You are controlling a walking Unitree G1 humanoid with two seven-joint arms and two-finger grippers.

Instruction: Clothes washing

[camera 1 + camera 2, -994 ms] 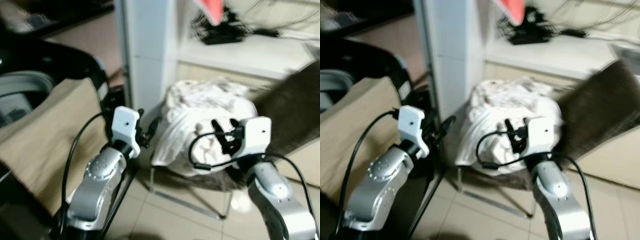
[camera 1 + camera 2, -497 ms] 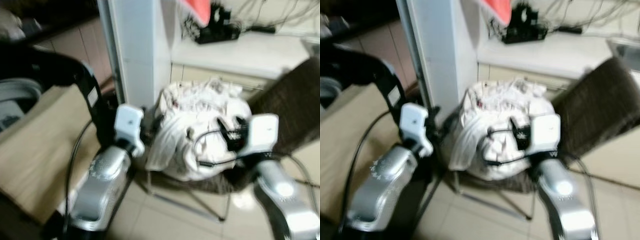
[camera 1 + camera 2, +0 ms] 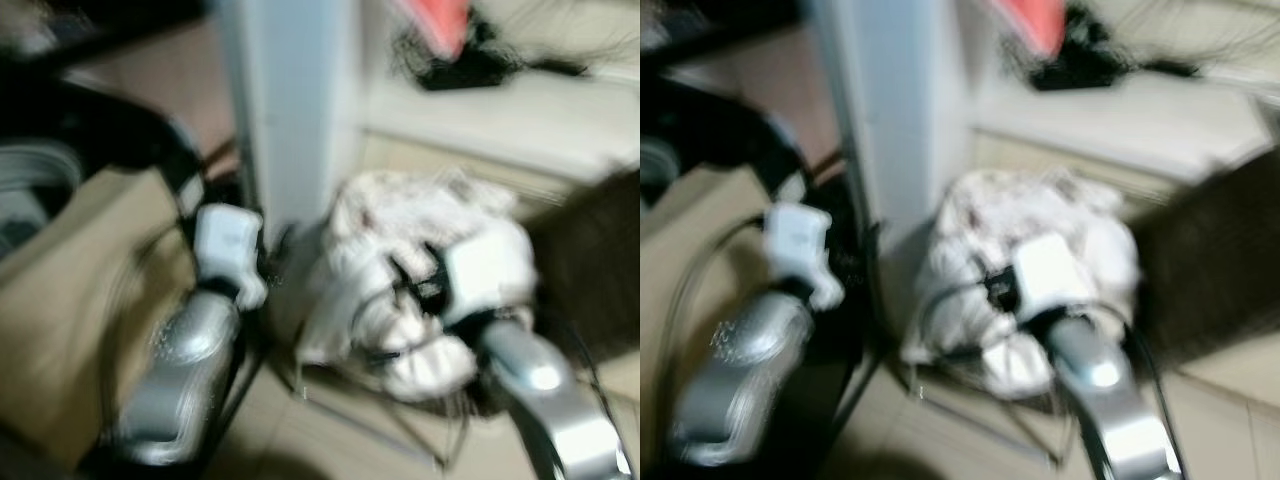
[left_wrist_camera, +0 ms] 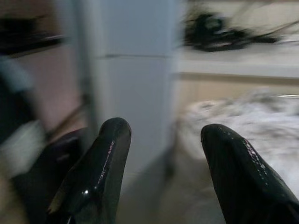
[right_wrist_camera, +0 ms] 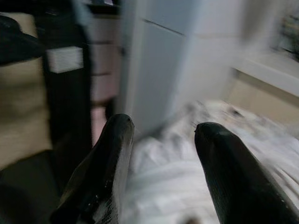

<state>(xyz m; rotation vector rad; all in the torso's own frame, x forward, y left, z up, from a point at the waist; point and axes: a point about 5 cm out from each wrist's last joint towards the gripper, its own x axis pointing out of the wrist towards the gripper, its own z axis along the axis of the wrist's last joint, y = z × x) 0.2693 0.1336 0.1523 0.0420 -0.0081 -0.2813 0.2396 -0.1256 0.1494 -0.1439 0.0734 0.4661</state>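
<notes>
A heap of white clothes (image 3: 410, 260) lies on a chair seat before me; the head views are blurred. My right gripper (image 5: 161, 135) is open and hovers just above the white clothes (image 5: 201, 158), nothing between its fingers. In the left eye view its white wrist block (image 3: 478, 272) sits over the heap. My left gripper (image 4: 161, 135) is open too, held to the left of the heap near a white pillar (image 4: 135, 70), with the clothes (image 4: 252, 121) off to one side. The washing machine's grey drum opening (image 3: 30, 190) shows at the far left.
A beige cloth (image 3: 70, 290) drapes over the black frame (image 3: 150, 140) by the washer. A dark woven chair back (image 3: 590, 260) rises at the right. A white shelf (image 3: 500, 110) behind carries black cables, and something red (image 3: 432, 22) hangs in front of it. Tiled floor lies below.
The whole picture has shifted and blurred, so the camera moved. My right gripper has come closer in over the white heap; the left arm stays beside the pillar.
</notes>
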